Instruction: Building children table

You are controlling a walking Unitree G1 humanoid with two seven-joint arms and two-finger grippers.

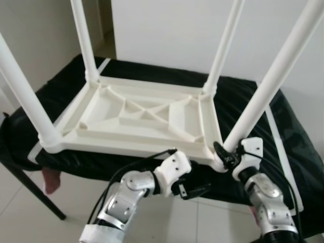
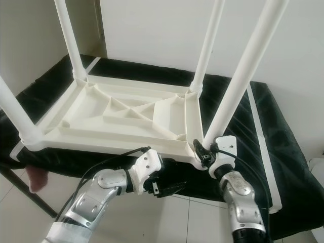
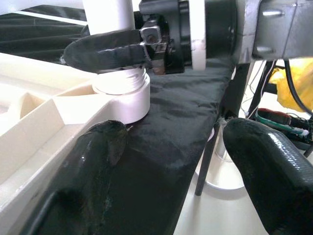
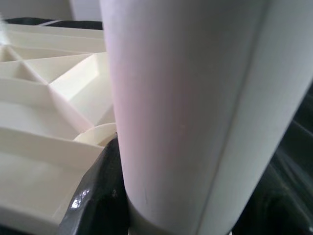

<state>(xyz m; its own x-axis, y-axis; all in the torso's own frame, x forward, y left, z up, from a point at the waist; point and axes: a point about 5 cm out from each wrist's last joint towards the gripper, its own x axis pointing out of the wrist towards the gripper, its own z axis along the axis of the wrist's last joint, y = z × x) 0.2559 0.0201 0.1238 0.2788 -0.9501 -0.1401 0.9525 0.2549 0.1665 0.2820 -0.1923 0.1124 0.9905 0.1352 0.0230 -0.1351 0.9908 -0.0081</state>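
A white plastic children's table (image 1: 142, 119) lies upside down on a black-covered surface, its ribbed underside facing up. Its legs stand upright at the corners. My right gripper (image 1: 225, 154) is shut on the near right leg (image 1: 268, 86) just above its socket; the right wrist view has that leg (image 4: 195, 107) close up with one black finger (image 4: 98, 196) against it. My left gripper (image 1: 195, 191) hangs open below the table's front edge, by the same corner. In the left wrist view its fingers (image 3: 98, 161) are spread wide with nothing between them.
The black cover (image 1: 243, 101) reaches past the table on the right and behind. A dark metal support leg (image 1: 30, 190) slants to the tiled floor (image 1: 61, 228) at the left. A white wall stands close behind. Cables and a yellow item (image 3: 298, 83) lie at the upper right of the left wrist view.
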